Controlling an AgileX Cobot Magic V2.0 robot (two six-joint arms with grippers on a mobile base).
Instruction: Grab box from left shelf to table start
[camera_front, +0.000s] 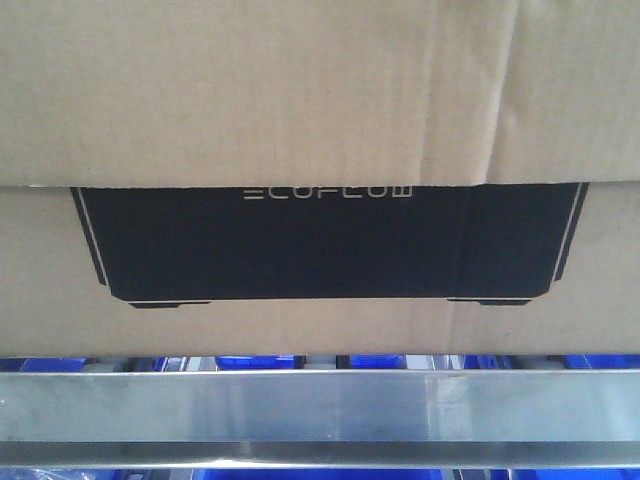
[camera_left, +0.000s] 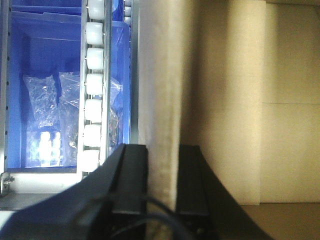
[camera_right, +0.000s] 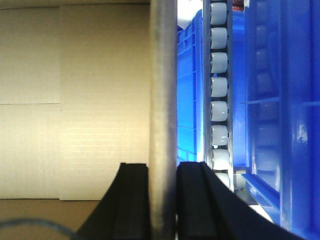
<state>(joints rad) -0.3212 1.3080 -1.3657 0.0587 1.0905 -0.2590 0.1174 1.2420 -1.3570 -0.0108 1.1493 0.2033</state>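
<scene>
The brown cardboard box fills the front view, its black "ECOFLOW" panel facing me under the deep lid. It sits just above the shelf's silver front rail. In the left wrist view my left gripper is shut on the upright edge of the box wall, one black finger on each side. The right gripper is shut the same way on the opposite box wall, with the pale inside of the box to its left. The table is out of view.
Blue plastic bins stand just outside both box walls; the left one holds clear plastic bags. White roller tracks run alongside the box. More blue shows below the rail.
</scene>
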